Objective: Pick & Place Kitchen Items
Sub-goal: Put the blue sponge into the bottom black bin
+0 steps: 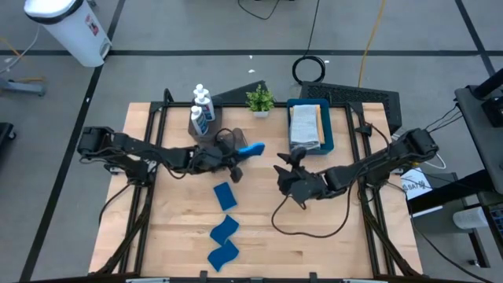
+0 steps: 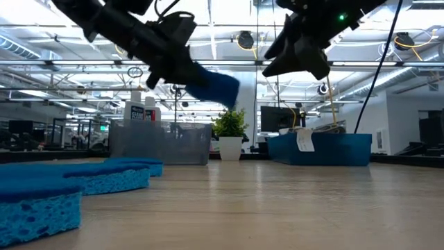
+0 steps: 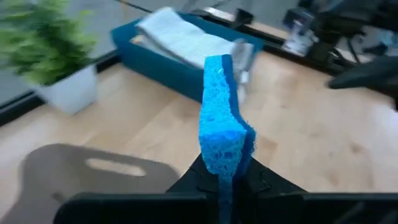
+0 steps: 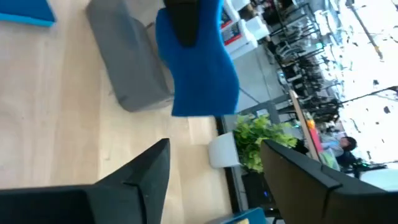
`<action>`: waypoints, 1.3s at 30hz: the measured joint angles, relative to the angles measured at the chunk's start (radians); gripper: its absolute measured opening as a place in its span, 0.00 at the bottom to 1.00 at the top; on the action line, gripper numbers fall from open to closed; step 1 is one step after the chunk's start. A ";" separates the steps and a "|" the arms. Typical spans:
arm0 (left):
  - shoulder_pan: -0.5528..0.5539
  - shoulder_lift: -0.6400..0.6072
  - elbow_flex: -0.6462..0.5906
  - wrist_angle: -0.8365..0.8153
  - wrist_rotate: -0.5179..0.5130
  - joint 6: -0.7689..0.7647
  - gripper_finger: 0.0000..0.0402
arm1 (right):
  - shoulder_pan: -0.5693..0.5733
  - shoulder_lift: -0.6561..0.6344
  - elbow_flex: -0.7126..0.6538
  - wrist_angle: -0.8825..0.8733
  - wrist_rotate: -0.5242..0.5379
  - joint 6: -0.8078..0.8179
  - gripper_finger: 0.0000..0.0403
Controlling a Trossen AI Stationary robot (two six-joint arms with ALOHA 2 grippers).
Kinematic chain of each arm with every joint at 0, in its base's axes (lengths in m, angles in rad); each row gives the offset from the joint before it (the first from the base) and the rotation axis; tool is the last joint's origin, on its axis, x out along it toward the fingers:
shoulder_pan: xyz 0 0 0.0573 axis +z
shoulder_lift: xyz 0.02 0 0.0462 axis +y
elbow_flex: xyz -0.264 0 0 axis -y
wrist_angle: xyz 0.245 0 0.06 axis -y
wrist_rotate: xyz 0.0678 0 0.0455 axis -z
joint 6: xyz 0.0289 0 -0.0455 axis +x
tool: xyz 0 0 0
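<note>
Blue sponges (image 2: 41, 191) lie closest to the low camera, three of them on the wood in a loose row toward the front of the table (image 1: 259, 228). A fourth sponge (image 3: 222, 134) is up in the air, pinched at one end by the left gripper (image 1: 233, 159), whose fingers are pressed tight on it so that most of the slab sticks out past the tips toward the blue tray (image 1: 328, 140).

It looks light and soft, a foam piece with a wavy edge. It should squash under a hard squeeze and flex if held only by a corner, but it is unlikely to slip or break. A hold across the flat faces near the middle would carry it steadiest, I think.

Just across from it hangs the right gripper (image 1: 289, 179), fingers spread and empty, pointed at the free end of the sponge and near it but not touching. Behind stand the white bottles (image 1: 202, 106), a grey bin (image 4: 127, 59), the potted plant (image 1: 260, 100), and a folded cloth (image 1: 305, 126) in the tray.
</note>
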State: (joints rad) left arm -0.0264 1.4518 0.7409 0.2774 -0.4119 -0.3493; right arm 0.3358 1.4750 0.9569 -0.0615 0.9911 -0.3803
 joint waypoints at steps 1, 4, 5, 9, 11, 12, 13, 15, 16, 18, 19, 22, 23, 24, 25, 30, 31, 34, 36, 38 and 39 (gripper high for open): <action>0.007 -0.009 -0.015 0.005 -0.009 -0.014 0.04 | 0.001 -0.004 0.000 0.002 0.001 -0.001 0.56; 0.035 -0.042 -0.075 0.012 -0.019 -0.060 0.02 | 0.000 -0.013 0.000 0.003 0.002 0.000 0.56; 0.045 -0.049 -0.097 0.031 -0.019 -0.078 0.02 | 0.000 -0.016 0.000 0.003 0.002 0.000 0.56; 0.087 -0.103 -0.190 0.073 -0.019 -0.136 0.04 | 0.000 -0.023 0.000 0.005 0.002 0.001 0.54; 0.105 -0.133 -0.235 0.070 -0.016 -0.160 0.04 | 0.000 -0.022 0.000 0.001 0.002 0.001 0.54; 0.113 -0.146 -0.254 0.073 0.001 -0.174 0.03 | 0.000 -0.022 0.000 0.002 0.002 0.001 0.53; 0.120 -0.163 -0.272 0.076 0.023 -0.190 0.02 | 0.000 -0.022 0.000 0.002 0.002 0.001 0.53; 0.137 -0.195 -0.300 0.077 0.099 -0.234 0.02 | 0.000 -0.022 0.000 0.003 0.002 0.001 0.52; 0.147 -0.204 -0.309 0.076 0.154 -0.272 0.02 | 0.000 -0.022 0.000 0.002 0.002 0.001 0.52; 0.165 -0.212 -0.317 0.031 0.249 -0.349 0.05 | 0.000 -0.022 0.000 0.005 0.000 0.001 0.52; 0.170 -0.213 -0.317 0.011 0.274 -0.381 0.07 | 0.000 -0.022 0.000 0.005 0.000 0.001 0.52; 0.180 -0.211 -0.318 -0.048 0.286 -0.448 0.10 | 0.000 -0.022 0.000 0.005 0.000 0.001 0.52; 0.184 -0.211 -0.318 -0.055 0.276 -0.459 0.11 | 0.000 -0.022 0.000 0.005 0.000 0.001 0.51; 0.189 -0.211 -0.318 -0.058 0.260 -0.465 0.11 | 0.000 -0.022 0.000 0.005 0.000 0.001 0.51; 0.193 -0.212 -0.318 -0.058 0.251 -0.466 0.11 | 0.000 -0.022 0.000 0.005 0.000 0.001 0.51; 0.201 -0.211 -0.318 -0.057 0.250 -0.461 0.12 | 0.000 -0.022 0.000 0.005 -0.001 0.001 0.51; 0.201 -0.211 -0.318 -0.058 0.250 -0.455 0.12 | 0.000 -0.022 0.000 0.005 -0.001 0.001 0.51; 0.201 -0.211 -0.318 -0.056 0.242 -0.435 0.12 | 0.000 -0.022 0.000 0.005 -0.001 0.001 0.50; 0.201 -0.211 -0.318 -0.058 0.228 -0.433 0.12 | 0.000 -0.022 0.000 0.005 -0.001 0.001 0.51; 0.201 -0.211 -0.318 -0.058 0.226 -0.416 0.12 | 0.000 -0.022 0.000 0.005 -0.001 0.001 0.51; 0.201 -0.211 -0.318 -0.058 0.226 -0.404 0.13 | 0.000 -0.022 0.000 0.005 -0.001 0.001 0.51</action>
State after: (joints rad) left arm 0.1745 1.2404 0.4225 0.2199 -0.1860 -0.7532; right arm 0.3355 1.4528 0.9569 -0.0566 0.9901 -0.3790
